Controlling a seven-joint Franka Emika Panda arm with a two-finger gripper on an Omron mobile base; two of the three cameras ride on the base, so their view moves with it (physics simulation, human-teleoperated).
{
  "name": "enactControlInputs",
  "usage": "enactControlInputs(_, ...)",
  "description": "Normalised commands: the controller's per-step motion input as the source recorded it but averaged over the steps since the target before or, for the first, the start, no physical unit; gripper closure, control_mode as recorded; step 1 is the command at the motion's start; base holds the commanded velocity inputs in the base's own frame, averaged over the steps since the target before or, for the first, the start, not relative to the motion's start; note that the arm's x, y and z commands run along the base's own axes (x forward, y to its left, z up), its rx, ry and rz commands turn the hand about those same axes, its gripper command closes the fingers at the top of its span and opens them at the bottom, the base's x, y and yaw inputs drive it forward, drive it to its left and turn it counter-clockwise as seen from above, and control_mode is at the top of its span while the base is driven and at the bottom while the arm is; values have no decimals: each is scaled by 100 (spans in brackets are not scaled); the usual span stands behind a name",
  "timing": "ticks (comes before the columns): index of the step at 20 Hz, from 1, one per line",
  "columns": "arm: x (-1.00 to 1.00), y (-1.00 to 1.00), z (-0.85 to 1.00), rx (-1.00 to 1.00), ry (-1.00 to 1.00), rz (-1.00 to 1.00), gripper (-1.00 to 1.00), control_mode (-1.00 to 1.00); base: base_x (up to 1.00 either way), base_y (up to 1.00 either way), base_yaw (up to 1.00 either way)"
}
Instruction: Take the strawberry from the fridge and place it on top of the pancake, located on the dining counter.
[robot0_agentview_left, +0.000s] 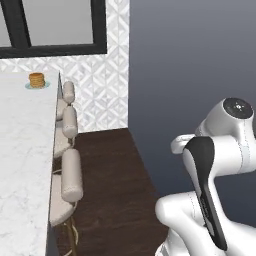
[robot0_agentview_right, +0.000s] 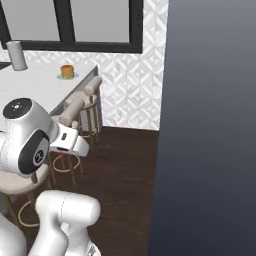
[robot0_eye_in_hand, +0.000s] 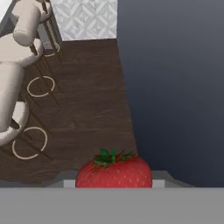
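Strawberry (robot0_eye_in_hand: 114, 171): clamped between well-parted gripper (robot0_eye_in_hand: 114, 183) tips, for carrying.
Pancake (robot0_agentview_left: 36, 79): far along dining counter (robot0_agentview_left: 22, 165), awaiting topping.

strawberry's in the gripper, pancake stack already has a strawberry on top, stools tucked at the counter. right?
Not quite. The pancake on the dining counter is still bare, as both base views show; the strawberry sits in the gripper, seen in the hand view. The stools are tucked at the counter as you say.

Dark wood floor (robot0_agentview_left: 115, 190), patterned wall (robot0_agentview_left: 107, 85) — perhaps tile — black-framed window (robot0_agentview_right: 75, 25).
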Motion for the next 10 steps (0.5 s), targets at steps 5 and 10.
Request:
enactControlInputs(5, 0, 0, 0, 0, 0, 0, 100, 100, 100, -67, 36)
enactControlInputs(10, 0, 0, 0, 0, 0, 0, 100, 100, 100, -67, 30)
